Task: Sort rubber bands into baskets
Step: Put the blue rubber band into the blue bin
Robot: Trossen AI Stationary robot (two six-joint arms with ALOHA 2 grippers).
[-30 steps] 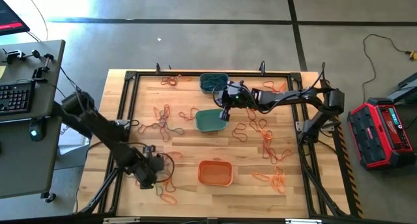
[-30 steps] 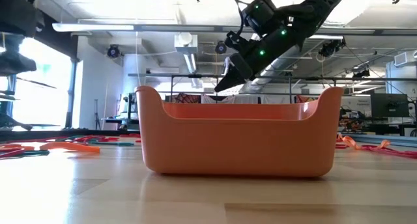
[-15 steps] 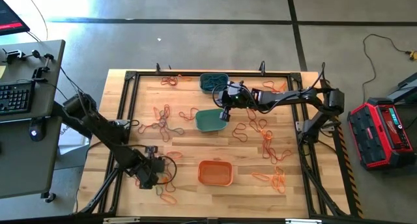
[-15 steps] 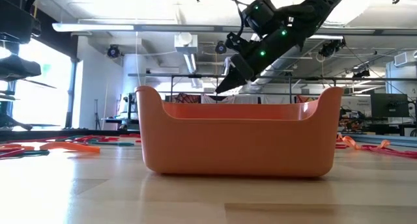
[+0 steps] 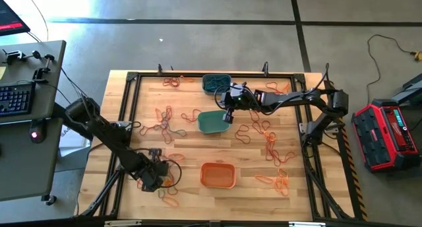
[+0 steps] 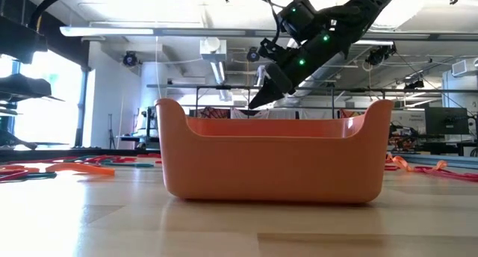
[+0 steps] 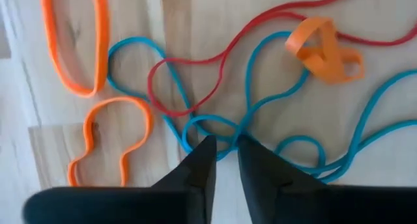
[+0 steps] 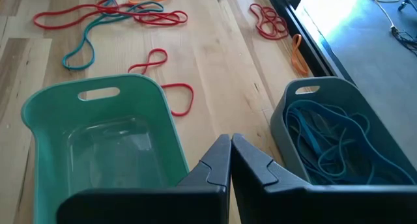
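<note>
rubber bands (image 7: 215,129) tangled under left gripper (image 7: 223,160), narrow gap; right gripper (image 8: 230,152) closed, empty, between teal basket (image 8: 98,152) and grey-blue basket (image 8: 339,146).

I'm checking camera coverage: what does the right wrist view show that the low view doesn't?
Only the right wrist view: the teal-green basket, apparently empty, the grey-blue basket holding blue-teal rubber bands, and red bands loose on the wood.

Only the low view: the orange basket filling the foreground, with the room behind.

Both: the right gripper with its fingers shut, raised off the table.
</note>
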